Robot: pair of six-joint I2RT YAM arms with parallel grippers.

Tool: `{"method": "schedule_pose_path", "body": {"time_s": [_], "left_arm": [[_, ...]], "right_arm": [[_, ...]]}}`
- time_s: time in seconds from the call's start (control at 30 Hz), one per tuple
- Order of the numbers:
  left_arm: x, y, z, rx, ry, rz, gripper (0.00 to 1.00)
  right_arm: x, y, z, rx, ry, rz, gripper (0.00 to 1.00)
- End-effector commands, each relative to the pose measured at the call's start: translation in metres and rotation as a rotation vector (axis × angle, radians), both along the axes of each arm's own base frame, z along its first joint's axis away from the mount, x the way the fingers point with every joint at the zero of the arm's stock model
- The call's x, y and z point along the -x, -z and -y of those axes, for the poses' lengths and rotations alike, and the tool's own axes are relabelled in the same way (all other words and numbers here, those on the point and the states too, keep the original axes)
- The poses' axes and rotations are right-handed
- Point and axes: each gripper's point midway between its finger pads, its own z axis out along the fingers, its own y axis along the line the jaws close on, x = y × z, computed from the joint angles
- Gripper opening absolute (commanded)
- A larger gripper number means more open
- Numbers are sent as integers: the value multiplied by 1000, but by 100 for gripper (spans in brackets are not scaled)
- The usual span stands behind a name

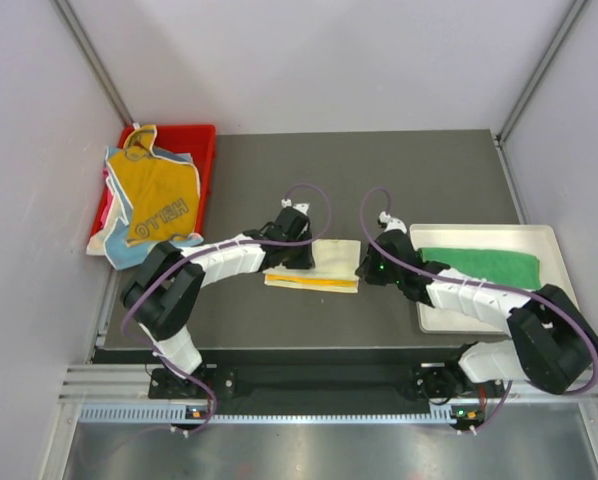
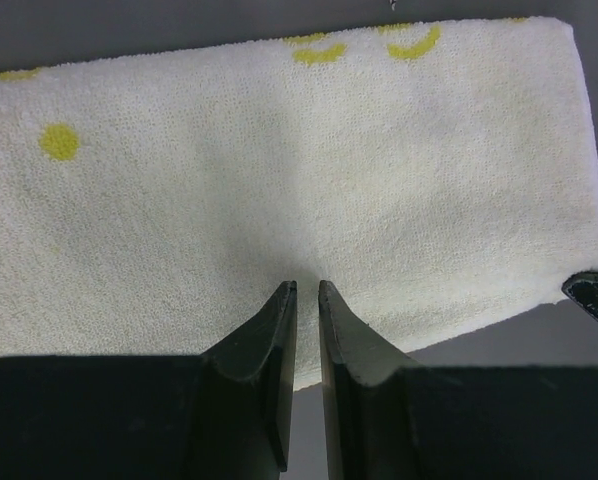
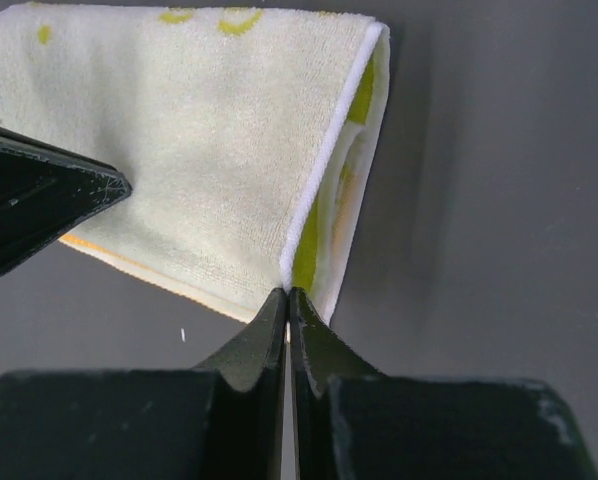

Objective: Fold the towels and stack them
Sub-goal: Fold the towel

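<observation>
Seen from overhead, a dark bench [image 1: 399, 180] carried a white tray [image 1: 559, 260] on the robot's right side. A green towel [image 1: 479, 267], folded into a long strip, lay flat inside the tray. Just beside the tray's left edge, on the bare bench, lay a yellow pastel-patterned towel [image 1: 314, 265], folded into a flat rectangle with its layered edges showing along the near side. Well to the left of the tray, at the bench's far corner, sat a red bin [image 1: 194, 140]. An orange-yellow towel with "HELLO" lettering [image 1: 159, 195] was draped unfolded over it, with a light blue towel [image 1: 124, 258] showing beneath.

The right end effector [image 3: 287, 292] sat between the tray and the yellow towel. Its fingers were pressed fully together, with nothing visible between them and their tips touching the towel's folded edge nearest the tray.

The left end effector [image 2: 306, 288] sat over the part of that towel farther from the tray. Its fingers were nearly together, with a thin gap between them. The tips rested at the towel's near edge, but they were not pinching the cloth.
</observation>
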Motion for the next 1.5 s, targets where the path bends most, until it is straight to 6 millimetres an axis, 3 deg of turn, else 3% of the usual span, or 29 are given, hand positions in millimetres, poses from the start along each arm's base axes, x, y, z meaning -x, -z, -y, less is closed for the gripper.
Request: {"method": "schedule_pose_path", "body": {"time_s": [0.0, 0.3, 0.53, 0.67, 0.77, 0.93, 1.07, 1.17, 1.27, 1.37, 1.47], "left_arm": [[-5, -13, 8, 45, -8, 43, 20], [12, -1, 11, 18, -1, 12, 18], [18, 14, -11, -65, -72, 1, 14], [22, 14, -14, -60, -81, 5, 13], [21, 5, -12, -45, -73, 20, 14], [0, -42, -11, -54, -85, 128, 17], [-22, -60, -39, -187, -202, 199, 17], [-22, -51, -54, -250, -241, 163, 15], [-13, -29, -66, -286, -269, 118, 11], [8, 4, -85, -336, -281, 60, 10], [23, 25, -94, -339, -286, 23, 9]], "right_arm": [[6, -11, -8, -35, -40, 36, 0], [20, 6, -7, -25, -57, -4, 0], [22, 13, -5, -4, -56, -21, 1], [16, 1, -6, -3, -51, 4, 13], [13, -12, -1, 33, -41, 13, 21], [3, -48, 1, 27, -13, 73, 24], [-4, -67, -6, -8, -12, 107, 25], [-14, -69, -18, -12, -28, 100, 25], [-20, -60, -32, -11, -50, 81, 25], [-19, -30, -39, 9, -66, 19, 23], [-11, -6, -39, 1, -62, -30, 22]]}}
